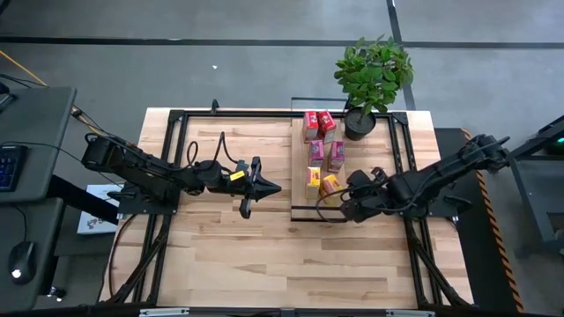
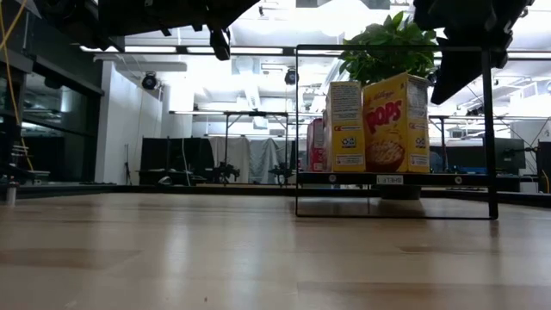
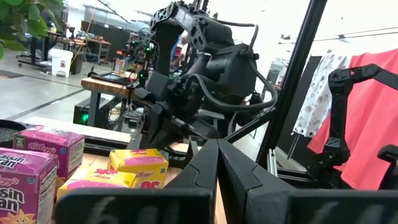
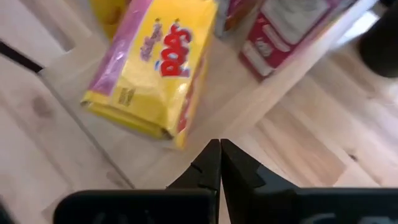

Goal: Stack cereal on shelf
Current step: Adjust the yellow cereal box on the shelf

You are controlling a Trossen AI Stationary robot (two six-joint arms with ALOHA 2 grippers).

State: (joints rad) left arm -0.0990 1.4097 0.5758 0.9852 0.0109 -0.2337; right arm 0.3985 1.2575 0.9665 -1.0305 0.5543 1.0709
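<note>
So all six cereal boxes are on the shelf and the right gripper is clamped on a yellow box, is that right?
Not quite. The right gripper is shut on nothing, just short of the yellow box, as the right wrist view shows. All six cereal boxes are on the shelf.

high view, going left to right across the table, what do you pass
Left end effector, shut → light-wood shelf plank with thin black frame carrying small red, pink-purple and yellow cardboard cereal boxes → right end effector, shut, empty, at the shelf's near end.

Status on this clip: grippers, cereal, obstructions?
Left gripper shut, idle mid-table. Right gripper shut, empty, beside light-wood shelf plank. Six small cardboard cereal boxes on the plank. Nothing obstructing.
</note>
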